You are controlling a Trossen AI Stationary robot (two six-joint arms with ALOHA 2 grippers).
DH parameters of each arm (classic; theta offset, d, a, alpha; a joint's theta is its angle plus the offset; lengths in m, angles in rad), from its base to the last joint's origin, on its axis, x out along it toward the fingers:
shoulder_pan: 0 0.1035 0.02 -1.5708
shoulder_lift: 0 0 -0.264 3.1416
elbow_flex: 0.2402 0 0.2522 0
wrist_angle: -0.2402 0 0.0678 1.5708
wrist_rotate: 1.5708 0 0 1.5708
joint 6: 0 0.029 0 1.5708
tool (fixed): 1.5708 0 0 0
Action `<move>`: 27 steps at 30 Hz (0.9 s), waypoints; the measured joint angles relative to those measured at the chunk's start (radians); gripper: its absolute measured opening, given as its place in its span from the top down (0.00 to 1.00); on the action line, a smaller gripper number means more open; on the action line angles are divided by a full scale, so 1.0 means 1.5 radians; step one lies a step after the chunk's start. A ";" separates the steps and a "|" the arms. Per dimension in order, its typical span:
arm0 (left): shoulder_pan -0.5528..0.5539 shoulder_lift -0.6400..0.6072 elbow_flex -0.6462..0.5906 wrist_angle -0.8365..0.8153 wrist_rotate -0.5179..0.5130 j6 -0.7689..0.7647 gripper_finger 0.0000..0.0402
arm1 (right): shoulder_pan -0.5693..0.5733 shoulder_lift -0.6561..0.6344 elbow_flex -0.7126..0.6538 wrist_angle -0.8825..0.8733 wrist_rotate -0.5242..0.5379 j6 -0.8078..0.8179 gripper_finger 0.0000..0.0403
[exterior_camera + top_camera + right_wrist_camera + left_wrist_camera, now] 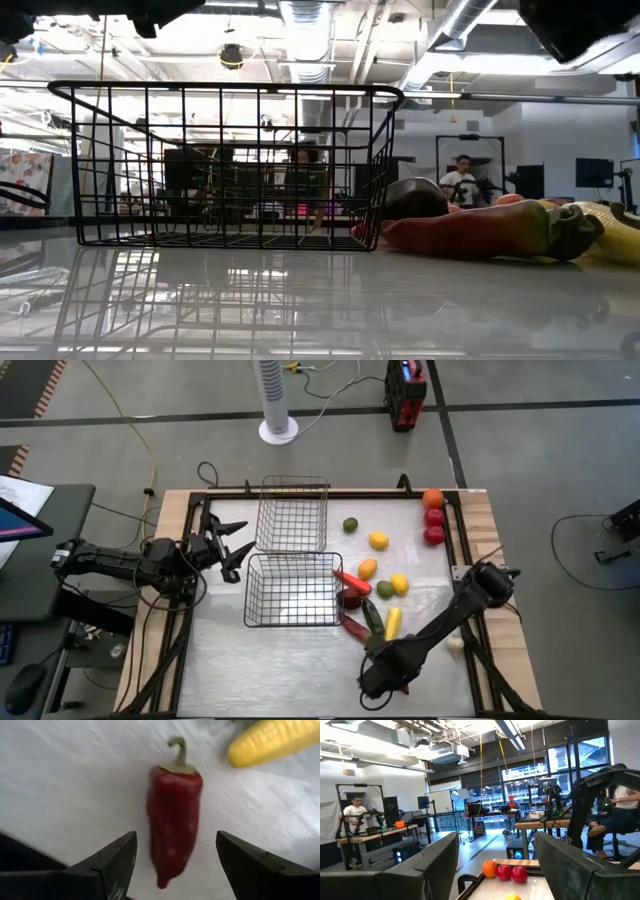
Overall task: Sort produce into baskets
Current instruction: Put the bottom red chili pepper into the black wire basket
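Note:
A dark red pepper (172,815) lies on the white table, stem end away from my right gripper (176,840). That gripper is open just above it, one finger on each side, touching nothing. In the high view the pepper (352,628) lies mostly hidden under my right gripper, to the near right of the dark basket. A yellow corn cob (272,740) lies beside it. The silvery basket (292,513) stands behind the dark one. My left gripper (228,547) hangs open and empty left of the baskets.
Loose produce lies right of the baskets: a green ball (350,525), a yellow one (379,540), a long red piece (352,580), a dark purple ball (350,600), a long green piece (372,615). An orange ball (432,498) and two red balls (434,526) sit at the far right corner.

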 joint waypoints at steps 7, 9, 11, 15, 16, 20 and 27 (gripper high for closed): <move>0.000 0.000 0.000 0.001 0.000 0.000 0.38 | 0.017 0.018 0.006 0.020 0.019 -0.010 0.25; 0.000 0.000 0.000 0.002 0.000 0.000 0.38 | 0.016 0.017 0.005 0.022 0.026 -0.010 0.25; 0.000 0.000 0.000 0.002 0.001 0.000 0.38 | 0.016 0.017 0.005 0.032 0.032 -0.017 0.25; 0.000 0.000 0.000 0.002 0.001 0.000 0.38 | 0.015 0.017 -0.015 0.081 0.055 -0.022 0.25; 0.000 0.000 0.000 0.002 0.002 0.000 0.38 | 0.015 0.017 -0.023 0.089 0.056 -0.022 0.25; 0.000 0.000 0.000 0.001 0.002 0.000 0.38 | 0.016 0.017 -0.054 0.102 0.055 -0.010 0.25; 0.000 0.000 0.000 0.001 0.002 0.002 0.38 | 0.016 0.017 -0.072 0.092 0.050 -0.020 0.26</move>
